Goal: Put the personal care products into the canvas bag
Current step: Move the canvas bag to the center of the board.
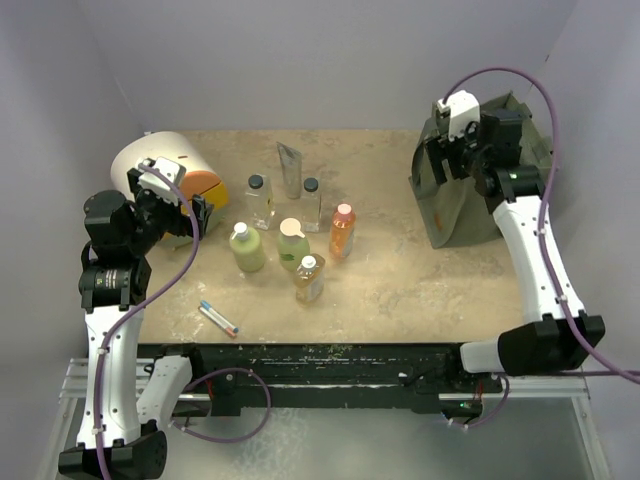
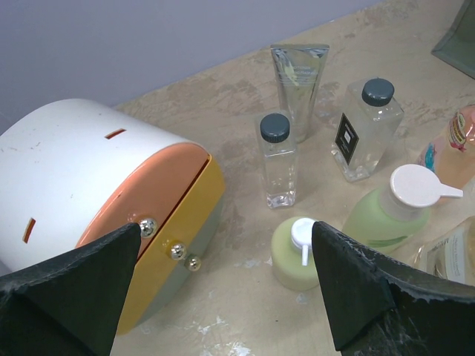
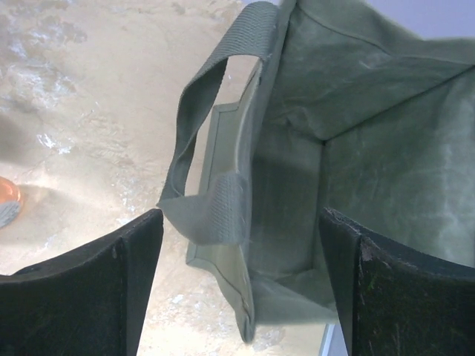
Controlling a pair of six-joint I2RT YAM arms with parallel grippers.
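Needed to close the wide-open right gripper [image 3: 237, 222] gently on the strap [image 3: 197, 111] and near wall of the canvas bag [image 3: 371, 148], far right on the table [image 1: 400, 290], maybe to hold it open, with the left gripper [image 2: 226, 230] wide open and empty by the domed box at the back left.

Seen from above, the right arm [image 1: 525, 235] covers much of the canvas bag [image 1: 450, 215], so I cannot see inside it there. In the left wrist view, the orange bottle [image 2: 453, 137] and amber bottle [image 2: 449, 248] run off the right edge. The jaws in front hide the domed box's [image 2: 74, 170] lower corner. In the right wrist view, an orange thing [image 3: 6, 196] is cut off and blurred. The stick's [image 1: 217, 318] marks are too small to read.
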